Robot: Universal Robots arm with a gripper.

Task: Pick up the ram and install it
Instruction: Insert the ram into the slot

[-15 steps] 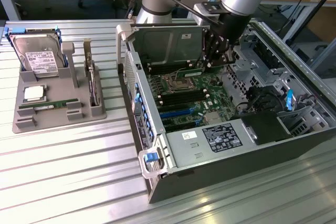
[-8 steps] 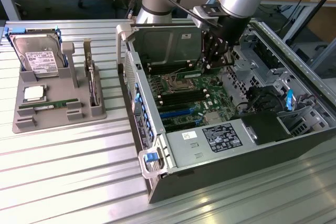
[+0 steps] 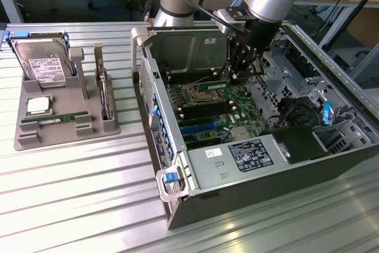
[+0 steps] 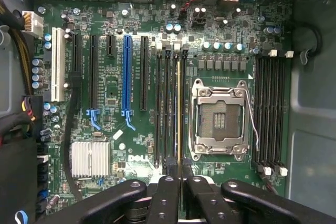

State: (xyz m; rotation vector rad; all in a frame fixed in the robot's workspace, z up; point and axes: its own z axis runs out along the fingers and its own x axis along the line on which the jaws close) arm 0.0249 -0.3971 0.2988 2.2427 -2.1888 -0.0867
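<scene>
My gripper (image 3: 235,75) reaches down inside the open computer case (image 3: 177,205), over the motherboard (image 3: 204,114). In the wrist view its black fingers (image 4: 165,192) are shut on the ram (image 4: 178,114). The ram is seen edge-on as a thin green-gold strip. It runs in line with one of the black memory slots (image 4: 168,114) just beside the empty processor socket (image 4: 219,116). Whether it is seated in the slot or hovers above it I cannot tell. In the exterior view a bit of the green ram (image 3: 218,82) shows under the fingers.
A grey parts tray (image 3: 26,140) at the exterior view's left holds a hard drive (image 3: 44,63), a square silver processor (image 3: 37,105), a green stick (image 3: 50,120) and an upright card (image 3: 103,90). Another bank of memory slots (image 4: 270,114), cables (image 4: 23,56) and the power supply (image 3: 249,158) crowd the case.
</scene>
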